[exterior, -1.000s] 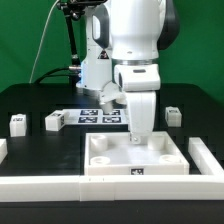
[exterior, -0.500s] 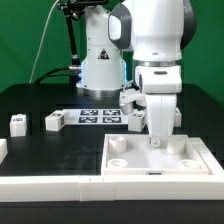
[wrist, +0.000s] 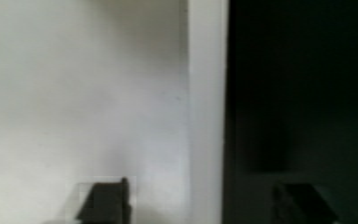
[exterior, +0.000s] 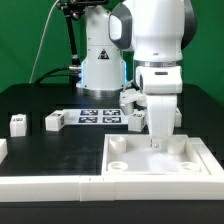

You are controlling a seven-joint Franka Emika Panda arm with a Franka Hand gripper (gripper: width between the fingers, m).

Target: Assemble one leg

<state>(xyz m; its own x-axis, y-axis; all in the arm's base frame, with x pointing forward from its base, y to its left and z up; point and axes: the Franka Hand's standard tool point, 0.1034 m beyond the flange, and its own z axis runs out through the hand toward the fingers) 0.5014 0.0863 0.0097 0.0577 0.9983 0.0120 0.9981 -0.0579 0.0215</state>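
Observation:
Several small white legs with tags lie on the black table: two at the exterior view's left (exterior: 17, 123) (exterior: 54, 120), one at the right (exterior: 175, 116), and one (exterior: 131, 118) partly hidden behind my gripper. My gripper (exterior: 157, 143) points down at the far rim of the large white square panel (exterior: 130, 160). In the wrist view my gripper (wrist: 202, 200) stands open. One finger (wrist: 105, 200) is over the panel's white surface (wrist: 69, 90) and the other is over the dark table, with the rim between them. It holds no leg.
The marker board (exterior: 100, 117) lies behind the panel, in front of the arm's base. A long white bar (exterior: 50, 186) runs along the front edge, touching the panel's front side. A short white piece (exterior: 2, 150) shows at the left edge.
Since a second ago my gripper and the panel have shifted together toward the exterior view's right. Over the last half second my gripper has begun to open.

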